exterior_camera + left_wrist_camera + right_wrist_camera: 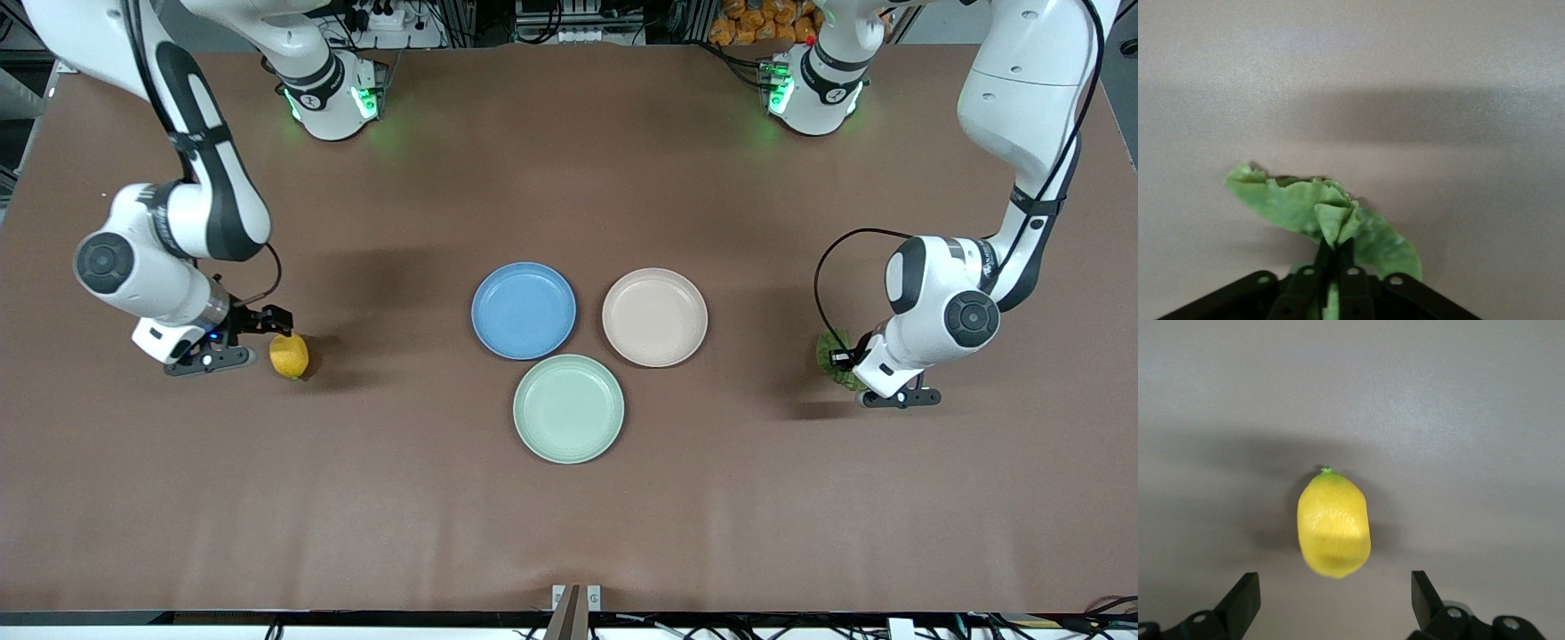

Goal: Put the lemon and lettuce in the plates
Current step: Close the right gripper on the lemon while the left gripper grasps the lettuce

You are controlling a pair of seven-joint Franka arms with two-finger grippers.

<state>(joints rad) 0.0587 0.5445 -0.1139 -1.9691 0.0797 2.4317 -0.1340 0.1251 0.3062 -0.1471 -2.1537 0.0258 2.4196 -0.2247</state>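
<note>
The left end effector (1335,267) pinched the lettuce (1318,213); the right end effector (1335,597), spread wide, faced the lemon (1333,527) lengthwise.

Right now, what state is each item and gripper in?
left gripper: shut on the lettuce, at the table.
right gripper: open, above the lemon.
lemon: on the table, ungrasped.
blue plate: empty.
beige-pink plate: empty.
mint-green plate: empty.
</note>
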